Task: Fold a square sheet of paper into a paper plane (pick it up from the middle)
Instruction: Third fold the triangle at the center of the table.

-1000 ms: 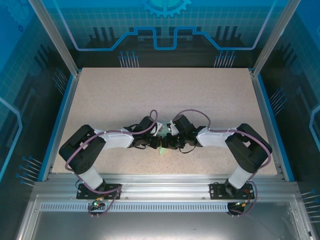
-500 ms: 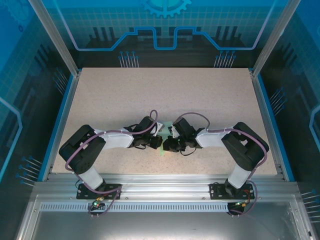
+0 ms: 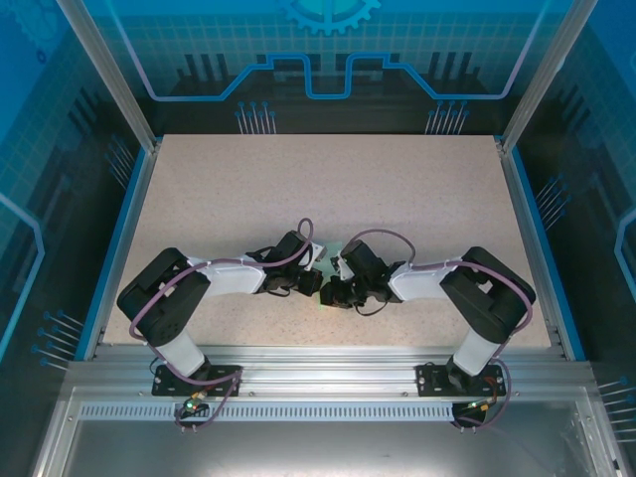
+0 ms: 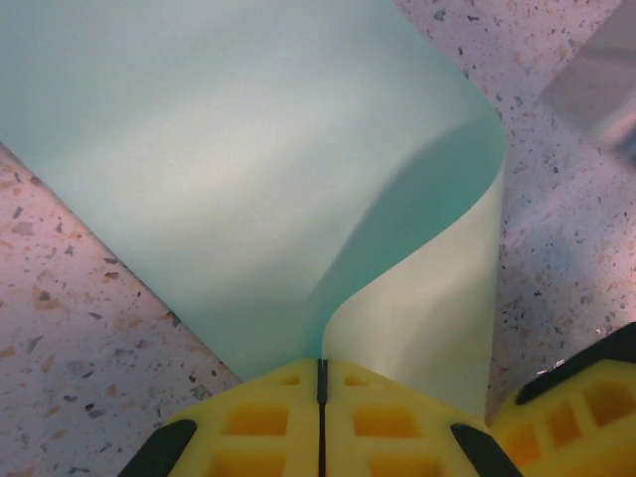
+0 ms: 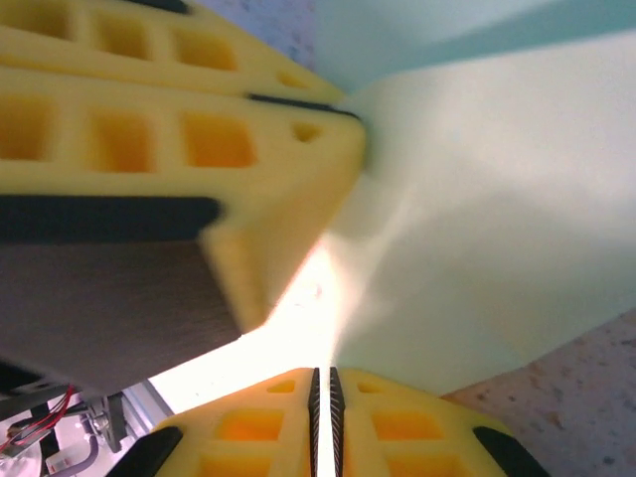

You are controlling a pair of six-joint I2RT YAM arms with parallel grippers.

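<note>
Centrally, by the table's (image 3: 328, 189) near edge, left gripper (image 4: 320, 397), with right gripper (image 5: 321, 397) part open beside it, pinches the curled (pale mint) square sheet of paper (image 4: 248, 149).

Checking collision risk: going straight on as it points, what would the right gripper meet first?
Probably the square sheet of paper, then the left gripper, close ahead; depth is unclear.

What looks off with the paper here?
Nothing torn or spilled. The paper bows over in a loose curl rather than a flat crease. The left fingers pinch it, with the right fingers crowded close beside them.
</note>
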